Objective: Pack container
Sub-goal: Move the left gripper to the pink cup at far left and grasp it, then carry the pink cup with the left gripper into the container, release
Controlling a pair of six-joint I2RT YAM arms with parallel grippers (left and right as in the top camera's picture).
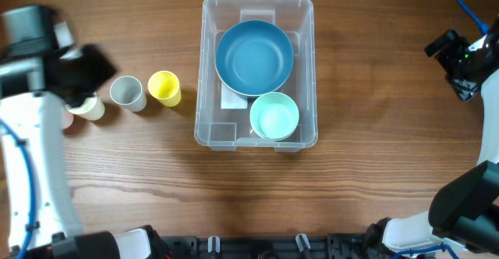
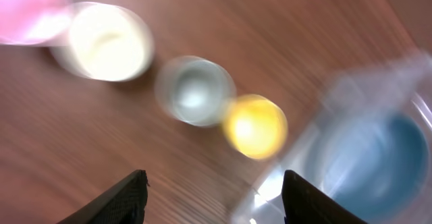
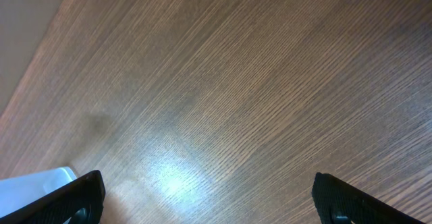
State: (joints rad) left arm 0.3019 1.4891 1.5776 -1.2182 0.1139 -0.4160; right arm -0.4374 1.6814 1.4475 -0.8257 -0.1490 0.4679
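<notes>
Starting at the near side of the wooden table [image 1: 156, 189], the white left arm [image 1: 31, 157] stands along the left edge and the right arm [image 1: 468, 196] along the right edge. A little farther, in the middle of the table, stands the container [image 1: 204, 130], a clear bin with its long side running from near to far. In its near right corner sits a small mint-green bowl [image 1: 274, 115]. Just behind it a larger blue bowl [image 1: 254, 56] fills the far half, and I cannot tell if the two touch. A white label [image 1: 231, 97] shows on the base beside the near left edge of the blue bowl. To the left of the container, outside it, four cups stand in a row: a yellow cup [image 1: 164, 87] just beside the wall, then a grey cup [image 1: 127, 93], then a cream cup [image 1: 90, 108] and a pink cup partly hidden by the left arm. The left gripper [image 2: 214, 200] hangs above this row. Its wrist view is blurred, yet the two dark fingers [image 2: 128, 197] stand apart with only wood and the edge of the bin between them, so this claw is open and holds nothing. The right gripper [image 3: 209, 207] hangs over bare wood at the far right, well apart from the container, its jaws spread wide and empty.
</notes>
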